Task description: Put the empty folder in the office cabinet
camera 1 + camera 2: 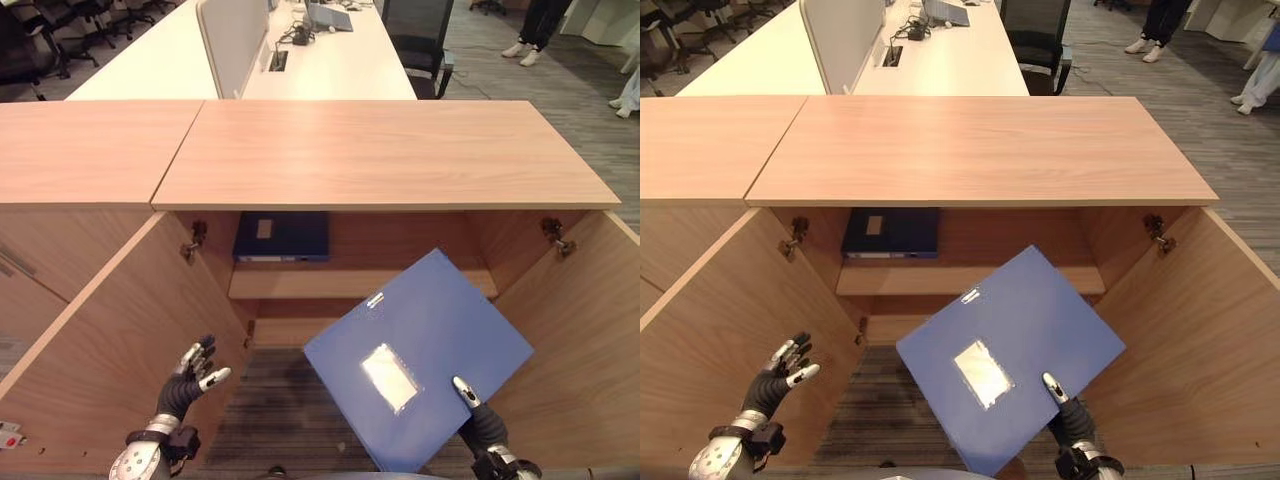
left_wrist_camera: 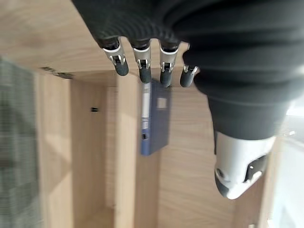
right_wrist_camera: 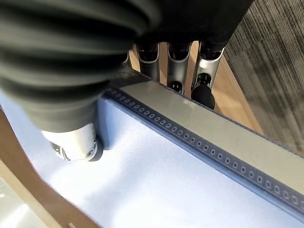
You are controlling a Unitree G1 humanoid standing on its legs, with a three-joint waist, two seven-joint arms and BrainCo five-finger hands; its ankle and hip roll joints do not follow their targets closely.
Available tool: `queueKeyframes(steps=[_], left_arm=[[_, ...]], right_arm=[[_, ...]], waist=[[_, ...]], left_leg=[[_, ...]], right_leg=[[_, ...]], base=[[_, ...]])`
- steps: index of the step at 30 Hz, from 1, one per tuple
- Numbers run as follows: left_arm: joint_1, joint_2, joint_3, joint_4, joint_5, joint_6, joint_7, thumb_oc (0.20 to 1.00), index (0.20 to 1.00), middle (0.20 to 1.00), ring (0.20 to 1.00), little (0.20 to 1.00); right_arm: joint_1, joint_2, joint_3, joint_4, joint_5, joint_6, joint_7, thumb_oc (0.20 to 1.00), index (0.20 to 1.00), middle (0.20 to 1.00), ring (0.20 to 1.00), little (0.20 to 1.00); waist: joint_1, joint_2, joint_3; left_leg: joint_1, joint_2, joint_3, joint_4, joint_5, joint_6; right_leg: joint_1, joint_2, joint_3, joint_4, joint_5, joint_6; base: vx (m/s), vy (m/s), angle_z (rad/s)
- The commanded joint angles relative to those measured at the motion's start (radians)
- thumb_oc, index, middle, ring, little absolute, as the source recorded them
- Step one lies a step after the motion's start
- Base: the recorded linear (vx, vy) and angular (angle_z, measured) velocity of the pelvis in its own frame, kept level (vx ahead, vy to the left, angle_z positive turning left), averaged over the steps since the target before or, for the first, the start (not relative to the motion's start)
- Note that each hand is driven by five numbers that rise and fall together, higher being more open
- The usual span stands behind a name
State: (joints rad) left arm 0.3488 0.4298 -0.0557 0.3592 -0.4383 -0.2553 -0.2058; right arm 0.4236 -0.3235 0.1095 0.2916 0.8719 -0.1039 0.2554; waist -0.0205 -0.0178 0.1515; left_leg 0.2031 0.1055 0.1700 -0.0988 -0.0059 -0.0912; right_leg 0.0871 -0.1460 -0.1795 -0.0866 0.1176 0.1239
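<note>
While gripped by the right hand, blue folder before open wooden cabinet; left hand open.

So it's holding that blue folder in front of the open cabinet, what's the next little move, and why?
Probably carry the blue folder forward toward the shelf. The right hand grips its near side, fingers curled over the edge, and it hangs tilted outside the cabinet. The shelf's right side looks bare; a dark folder lies at its left. The left hand is open.
</note>
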Motion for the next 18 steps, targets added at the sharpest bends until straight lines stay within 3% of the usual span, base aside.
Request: queueKeyframes(steps=[1, 12, 18], left_arm=[[-0.057, 0.009, -0.027, 0.049, 0.108, -0.018, 0.010, 1.000, 1.000, 1.000, 1.000, 1.000], [-0.154, -0.051, -0.172, 0.286, 0.216, 0.006, 0.045, 1.000, 1.000, 1.000, 1.000, 1.000], [-0.180, -0.051, -0.219, 0.313, 0.225, 0.014, 0.049, 1.000, 1.000, 1.000, 1.000, 1.000]], right_arm=[[-0.133, 0.051, -0.021, 0.001, 0.015, -0.079, -0.018, 0.200, 0.200, 0.200, 0.200, 0.200], [-0.357, 0.142, 0.002, 0.135, 0.103, -0.144, -0.127, 0.200, 0.200, 0.200, 0.200, 0.200], [-0.488, 0.171, -0.031, 0.204, 0.165, -0.194, -0.195, 0.200, 0.200, 0.200, 0.200, 0.200]], waist=[[0.005, -0.001, 0.021], [0.032, 0.008, 0.042], [0.053, 0.018, 0.061]], left_leg=[[-0.012, -0.057, -0.056, 0.012, -0.040, 0.056], [-0.017, -0.068, -0.059, 0.012, -0.048, 0.074], [-0.013, -0.070, -0.068, 0.018, -0.060, 0.093]], right_leg=[[0.007, -0.024, 0.038, 0.134, -0.123, 0.061], [-0.025, -0.031, 0.040, 0.188, -0.133, 0.071], [-0.087, -0.041, 0.040, 0.313, -0.143, 0.094]], base=[[0.00, 0.037, 0.01], [0.01, 0.033, 0.01], [0.00, 0.053, 0.02]])
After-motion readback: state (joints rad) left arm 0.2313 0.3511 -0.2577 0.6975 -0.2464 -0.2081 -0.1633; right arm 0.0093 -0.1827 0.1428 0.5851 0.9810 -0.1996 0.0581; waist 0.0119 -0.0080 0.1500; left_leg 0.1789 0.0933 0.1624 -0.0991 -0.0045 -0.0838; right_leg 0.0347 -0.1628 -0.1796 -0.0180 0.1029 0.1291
